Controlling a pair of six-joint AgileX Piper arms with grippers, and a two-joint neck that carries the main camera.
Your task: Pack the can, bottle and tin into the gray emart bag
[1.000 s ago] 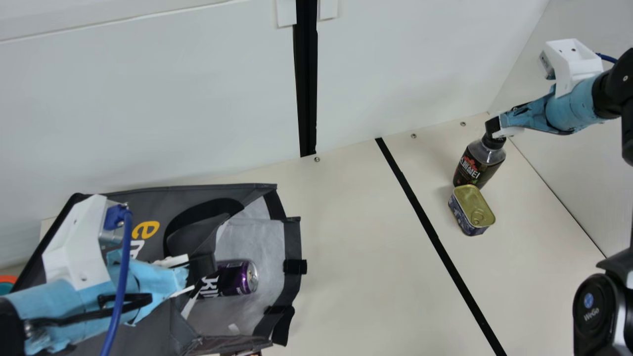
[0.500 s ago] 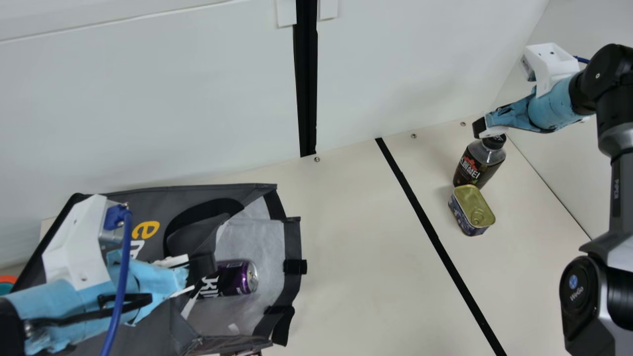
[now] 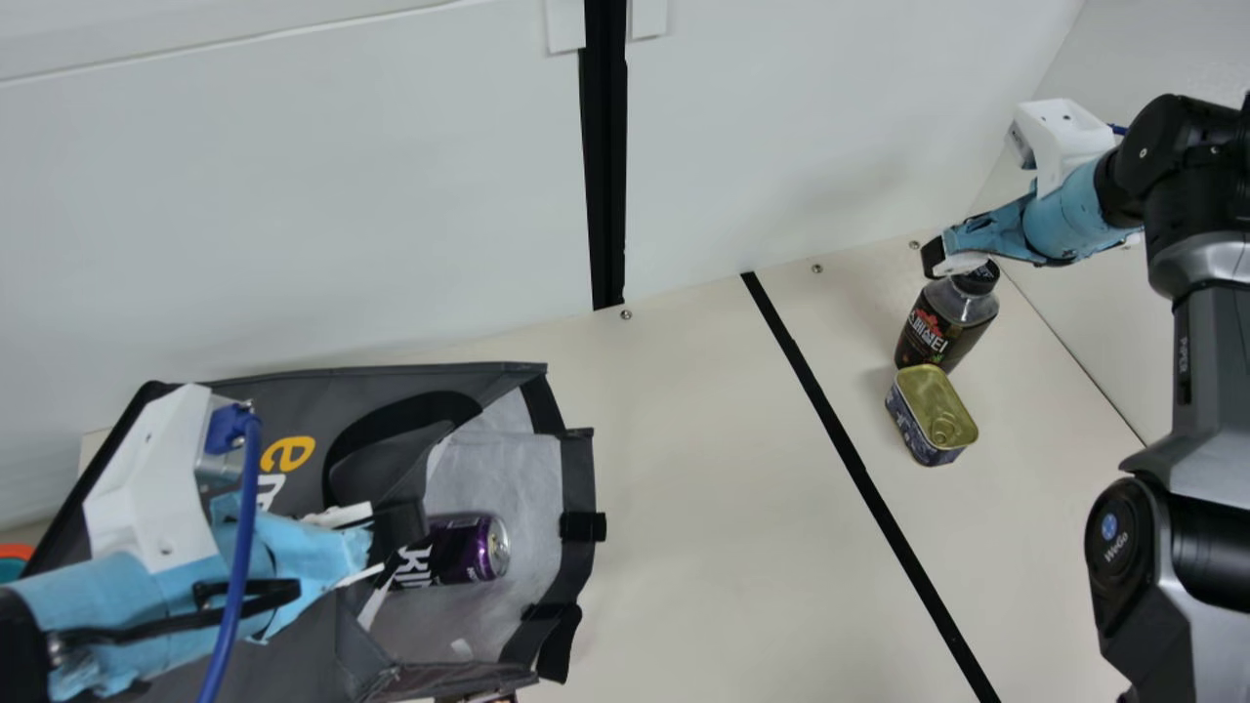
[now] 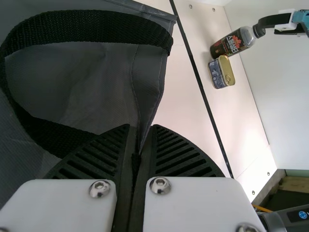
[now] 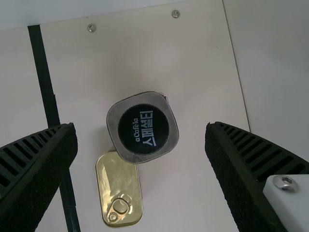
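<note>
Lower left of main view: left pincer [image 4: 141, 129] pinches the edge of the bag [image 3: 264, 395], presumably to hold the mouth open. Can [image 3: 469, 549] lies inside, near the mouth. Upper right: bottle [image 3: 942, 327] upright on the table [image 3: 703, 469], tin [image 3: 936, 400] just beside it; both yet to pack. Right pincer [image 5: 140, 126] spread above the bottle, probably for a grip from overhead.

Can [image 3: 459, 550] in bag [image 3: 508, 457] at left, bottle [image 3: 942, 327] just behind tin [image 3: 931, 410] at right
</note>
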